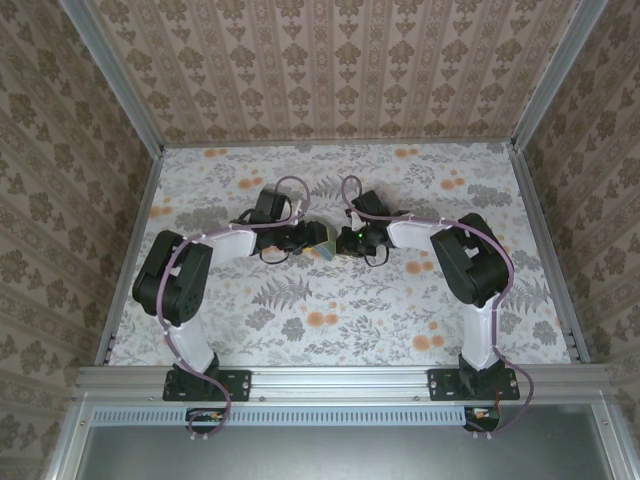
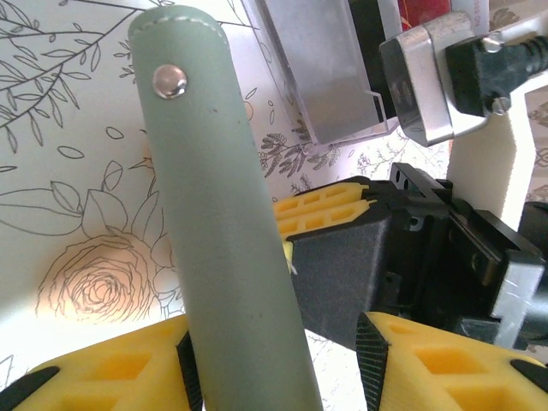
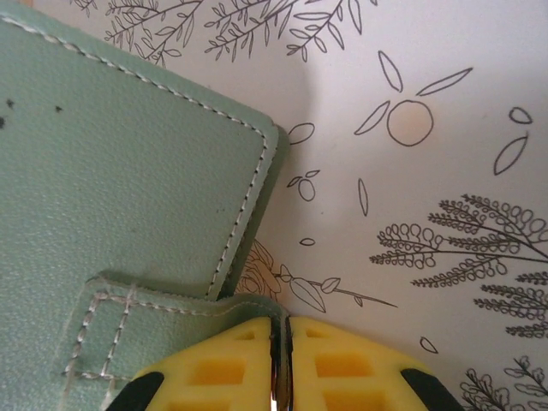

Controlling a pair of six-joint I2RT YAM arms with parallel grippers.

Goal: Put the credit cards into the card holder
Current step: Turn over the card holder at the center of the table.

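Observation:
The grey-green card holder (image 1: 326, 243) sits at the table's middle, between both grippers. In the left wrist view its snap-button flap (image 2: 231, 223) stands upright between my left gripper's (image 2: 281, 364) jaws. The flap touches the left pad, and a gap separates it from the right pad (image 2: 373, 355). My right gripper (image 3: 281, 360) is shut on a thin edge of the holder's strap (image 3: 171, 308), beside the stitched cover (image 3: 111, 171). A grey inner panel (image 2: 325, 68) shows behind the flap. A sliver of red (image 2: 432, 8), possibly one of the credit cards, peeks in at the top edge.
The floral tablecloth (image 1: 330, 310) covers the table between patterned walls with metal rails (image 1: 540, 240). The right arm's yellow fingers (image 2: 325, 210) and black wrist (image 2: 445, 248) crowd close to my left gripper.

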